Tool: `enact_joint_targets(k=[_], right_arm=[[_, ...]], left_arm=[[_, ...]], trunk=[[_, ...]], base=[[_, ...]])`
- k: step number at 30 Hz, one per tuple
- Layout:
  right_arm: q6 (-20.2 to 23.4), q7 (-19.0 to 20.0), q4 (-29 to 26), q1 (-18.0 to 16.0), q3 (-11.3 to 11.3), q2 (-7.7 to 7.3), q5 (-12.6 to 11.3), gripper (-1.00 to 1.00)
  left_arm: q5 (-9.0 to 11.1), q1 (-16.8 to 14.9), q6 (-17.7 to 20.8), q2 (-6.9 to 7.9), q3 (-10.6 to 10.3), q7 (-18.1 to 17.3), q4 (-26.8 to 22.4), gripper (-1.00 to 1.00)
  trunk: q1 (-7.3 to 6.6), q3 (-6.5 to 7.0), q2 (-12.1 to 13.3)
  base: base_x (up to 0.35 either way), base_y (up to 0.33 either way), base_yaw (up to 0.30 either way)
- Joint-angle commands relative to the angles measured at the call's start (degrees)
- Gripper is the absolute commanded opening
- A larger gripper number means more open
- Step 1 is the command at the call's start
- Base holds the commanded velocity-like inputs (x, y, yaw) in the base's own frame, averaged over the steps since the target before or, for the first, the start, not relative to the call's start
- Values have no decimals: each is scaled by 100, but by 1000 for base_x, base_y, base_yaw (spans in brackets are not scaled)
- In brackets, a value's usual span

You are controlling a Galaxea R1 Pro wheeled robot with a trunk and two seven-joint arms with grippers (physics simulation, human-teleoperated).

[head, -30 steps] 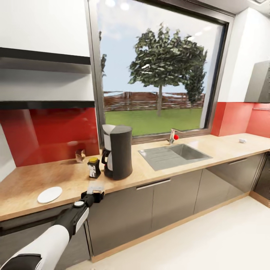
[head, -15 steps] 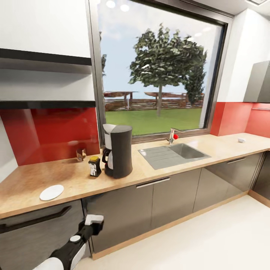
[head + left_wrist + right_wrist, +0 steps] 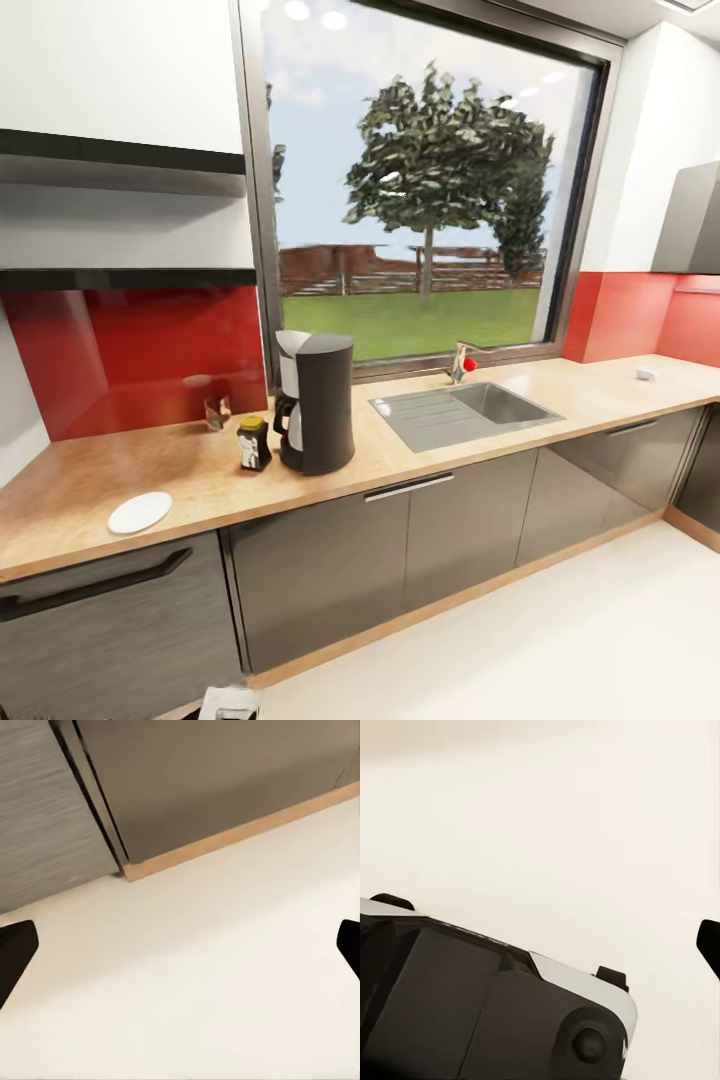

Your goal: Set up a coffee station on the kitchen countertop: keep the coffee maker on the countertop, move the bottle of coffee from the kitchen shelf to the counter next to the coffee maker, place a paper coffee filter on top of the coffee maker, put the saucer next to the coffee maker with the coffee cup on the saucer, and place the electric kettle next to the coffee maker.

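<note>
Though glossy-fronted, speckled wood-grain kitchen countertop [image 3: 420,455].

I see the dark grey coffee maker [image 3: 316,402] upright on the tan kitchen countertop [image 3: 420,455], at center left of the frame. The bottle of coffee [image 3: 252,443] stands just left of it. The white saucer [image 3: 140,512] lies flat at lower left. The black kitchen shelf [image 3: 120,279] hangs above.
</note>
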Motion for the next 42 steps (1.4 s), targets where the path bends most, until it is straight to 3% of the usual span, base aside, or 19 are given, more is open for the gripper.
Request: enact_joint_targets(k=[1,5,8,42], right_arm=[[-13,1,-12,0,41,-34,-62,100],[-20,1,-18,0,41,-78,-66,100],[-24,1,-11,0,41,-82,-67,100],[-26,-4,-8,0,-17,-84,-67,100]], left_arm=[[7,12,-24,23,5,-5,-3,100],[394,43,-111,192,184,-28,-31,100],[515,50,-173,299,214,-38,1,100],[502,182,-199,330,196,-42,35,100]], trunk=[[2,-13,-8],[2,-34,-8],[2,-51,-8],[2,-247,-8]], base=[[0,0,151],[0,0,192],[0,0,205],[0,0,207]])
